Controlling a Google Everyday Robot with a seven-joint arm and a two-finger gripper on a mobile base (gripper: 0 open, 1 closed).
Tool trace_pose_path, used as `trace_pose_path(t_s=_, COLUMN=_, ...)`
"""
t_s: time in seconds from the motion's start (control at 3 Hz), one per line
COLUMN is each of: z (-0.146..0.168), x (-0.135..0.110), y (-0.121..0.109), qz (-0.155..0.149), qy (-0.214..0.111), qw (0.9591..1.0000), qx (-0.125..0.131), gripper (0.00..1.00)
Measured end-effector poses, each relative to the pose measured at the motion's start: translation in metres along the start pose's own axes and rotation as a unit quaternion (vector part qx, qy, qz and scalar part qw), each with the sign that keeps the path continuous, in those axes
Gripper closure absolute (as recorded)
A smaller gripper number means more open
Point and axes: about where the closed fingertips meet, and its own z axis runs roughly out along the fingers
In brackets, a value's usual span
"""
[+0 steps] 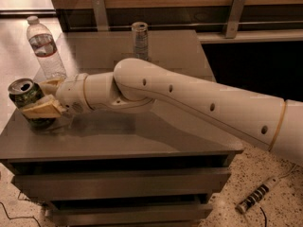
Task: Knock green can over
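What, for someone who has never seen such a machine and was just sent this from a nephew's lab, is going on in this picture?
The big cream-coloured tube is a robot arm; its wheeled base is out of view. There is only one picture, looking down at a grey table with drawers from the front. Where the camera is mounted is not known.

At the arm's end, near the table's left edge, is the hand. It sits against the lower part of a short dark green drink can with a silver top. The job is to knock that can over, and it is not lying down yet. I cannot tell if the hand grips it.

Further back stand a clear plastic water bottle and a slim silver-grey can, both upright and apart from the arm. A power strip lies on the floor.
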Motion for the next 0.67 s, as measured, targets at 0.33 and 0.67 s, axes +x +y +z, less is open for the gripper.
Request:
trace_pose_path(t_s=0.33, z=0.0012, x=-0.0007, y=0.0012, qz=-0.001, qy=0.000, qw=1.0000, qx=-0.001, gripper=1.00)
trace_pose_path(t_s=0.67, z=-0.0072, x=-0.0028, y=0.0045, qz=-0.001, qy=0.021, qw=0.9998, qx=0.001, gripper=1.00)
